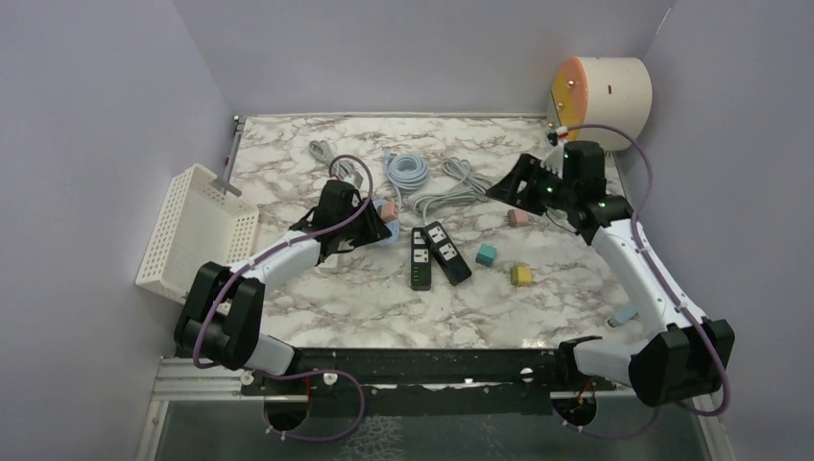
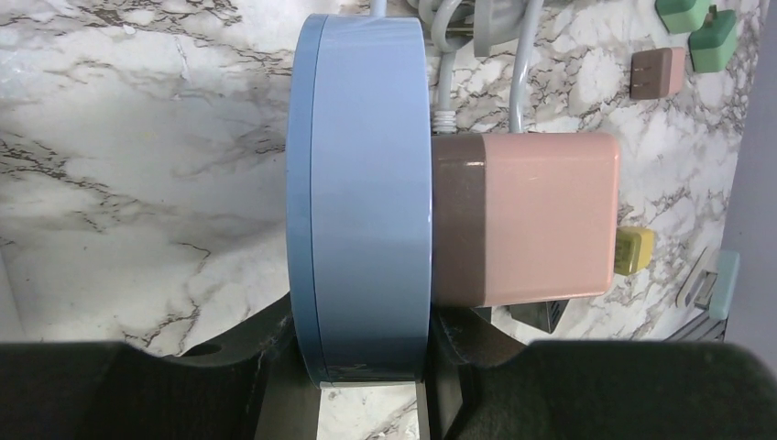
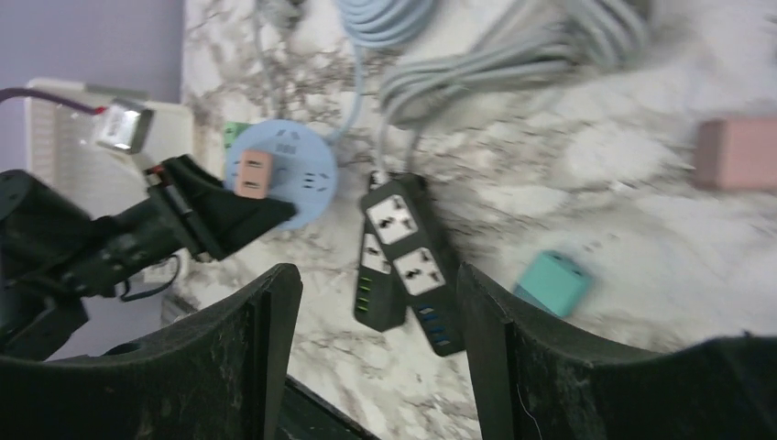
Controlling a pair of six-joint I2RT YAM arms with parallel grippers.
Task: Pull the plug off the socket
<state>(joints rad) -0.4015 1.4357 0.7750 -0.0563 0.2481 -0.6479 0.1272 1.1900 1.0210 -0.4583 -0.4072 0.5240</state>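
A round blue socket stands on edge between my left gripper's fingers, which are shut on its two flat faces. A pink plug with a brown base sits plugged into its right face. In the top view the socket and plug are left of centre at my left gripper. My right gripper is open and empty, held above the table to the right. Its wrist view shows the socket and plug far off beyond its jaws.
Two black power strips lie mid-table, with a teal cube, a yellow cube and a loose pink plug to their right. Coiled cables lie behind. A white basket stands at the left edge.
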